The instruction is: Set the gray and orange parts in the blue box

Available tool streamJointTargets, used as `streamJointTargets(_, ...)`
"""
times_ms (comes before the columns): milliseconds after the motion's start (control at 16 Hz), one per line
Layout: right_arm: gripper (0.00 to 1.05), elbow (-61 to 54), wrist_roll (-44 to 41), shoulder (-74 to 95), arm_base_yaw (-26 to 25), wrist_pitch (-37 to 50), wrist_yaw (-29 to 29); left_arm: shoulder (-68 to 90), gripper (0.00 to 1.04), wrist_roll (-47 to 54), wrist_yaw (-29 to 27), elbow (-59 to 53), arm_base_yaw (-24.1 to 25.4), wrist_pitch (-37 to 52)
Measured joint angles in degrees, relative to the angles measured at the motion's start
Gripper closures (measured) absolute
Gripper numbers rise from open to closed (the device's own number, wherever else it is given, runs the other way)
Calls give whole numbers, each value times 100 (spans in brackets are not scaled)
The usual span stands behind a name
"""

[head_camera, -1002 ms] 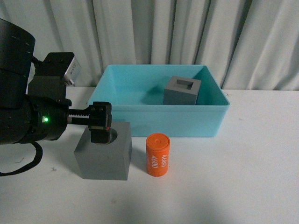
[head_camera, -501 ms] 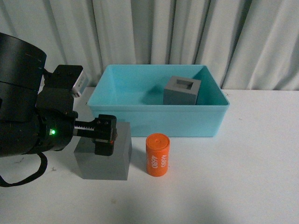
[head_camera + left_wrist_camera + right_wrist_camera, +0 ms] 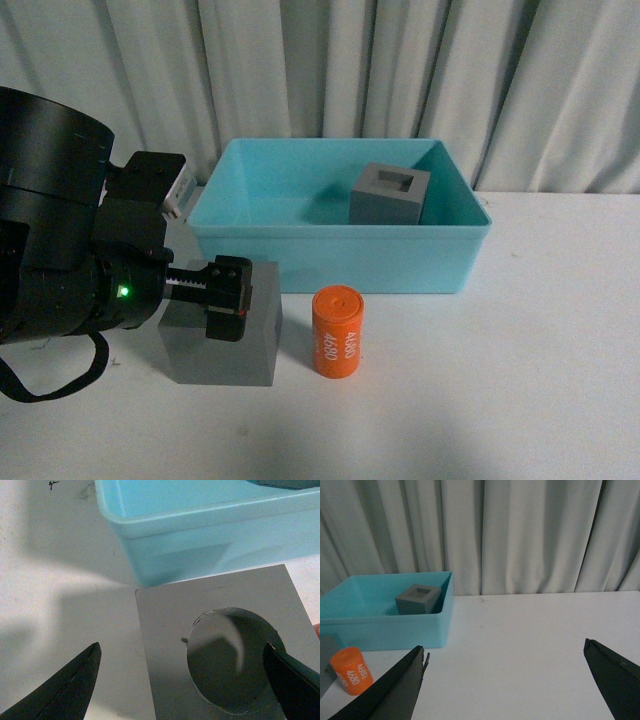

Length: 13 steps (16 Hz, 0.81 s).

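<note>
As laid out now, roughly one third complete, by judgement.

Stowed: gray cube with square recess (image 3: pixel 390 195), resting inside blue box (image 3: pixel 340 255) toward its right side.

Outstanding: gray cube with round recess (image 3: pixel 225 350) and orange cylinder (image 3: pixel 338 332), both upright on surface (image 3: pixel 500 380) just in front of box; cylinder just beside cube on its right, apart from it.

Left end effector (image 3: pixel 228 300): spread wide, gripping nothing, at top of round-recess cube; looks set to pinch one wall.

Right end effector (image 3: pixel 505 647): spread wide, empty, well apart from all parts.

Front view: takes in all three parts and box together, but hides round recess behind left arm.

Left wrist view: shows one finger out past cube's side over bare surface, other at far rim of recess; contact with cube not discernible.

Right wrist view: alone shows right end effector; catches only a sliver of round-recess cube at frame edge.

Backdrop: pale curtain (image 3: pixel 400 70)
</note>
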Motion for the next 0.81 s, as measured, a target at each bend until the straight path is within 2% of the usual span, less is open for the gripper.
streamJointTargets(438,6,0,0,0,0,2,0,28,7,35,-22,0,28,15)
streamJointTargets(501,6,0,0,0,0,2,0,31,11,39,-20,0,22,20)
streamJointTargets(751,6,0,0,0,0,2,0,31,49,35,28,-46,-9,50)
streamJointTargets(814,6,0,0,0,0,2,0,31,62,35,48,-46,-9,52)
